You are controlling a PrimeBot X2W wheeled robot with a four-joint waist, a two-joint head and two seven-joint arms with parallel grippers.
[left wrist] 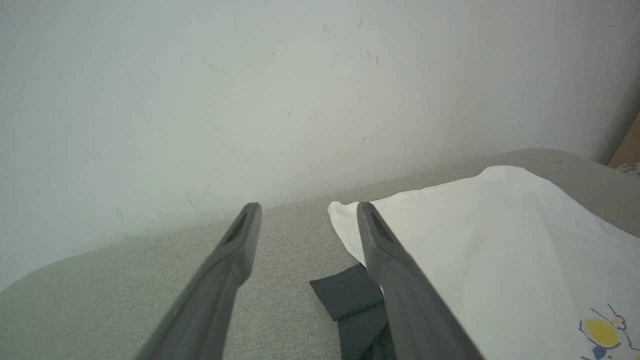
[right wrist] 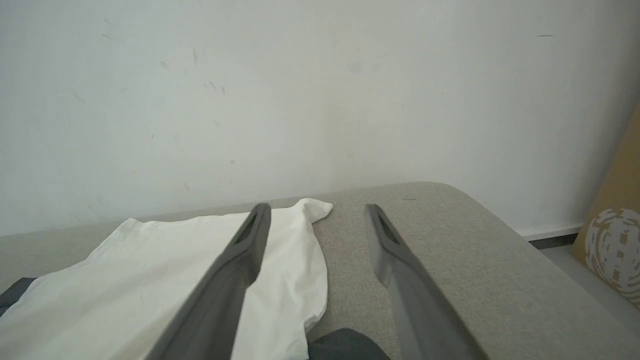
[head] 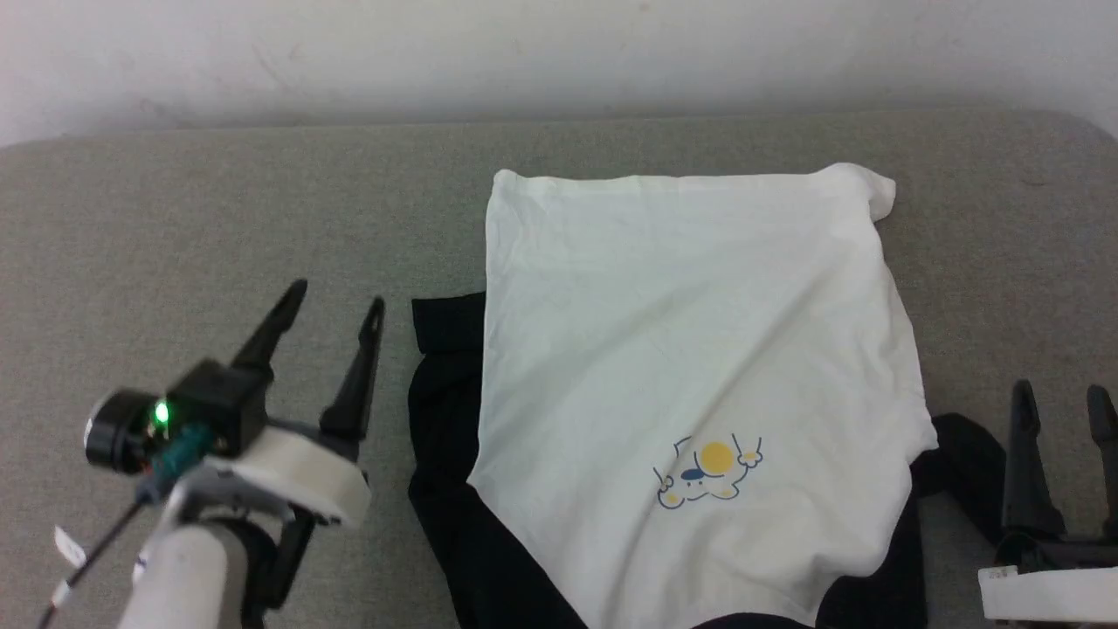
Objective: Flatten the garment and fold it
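My left end effector (head: 336,297) sits at the lower left of the head view, its two dark tapered fingers spread wide and holding nothing, tips over bare worktop (head: 175,218); a black sleeve (head: 445,411) lies just to its right, apart from the fingers. My right end effector (head: 1059,390) stands at the lower right corner, also wide and empty; the other black sleeve (head: 961,454) bunches just to its left. Open grey room fills the left half of the frame and a strip along the top, below the pale scuffed wall (head: 559,52); the worktop's far corners are rounded, and in the right wrist view its right edge drops away toward a brown cardboard sheet (right wrist: 615,235). The worktop is matte, finely woven fabric. The garment (head: 690,332) lies centre-right; its soft white torso spreads as a rough rectangle with shallow diagonal creases, its upper right corner crumpled; a small yellow-and-blue print (head: 709,472) sits low on it, and black cloth shows along the bottom edge.
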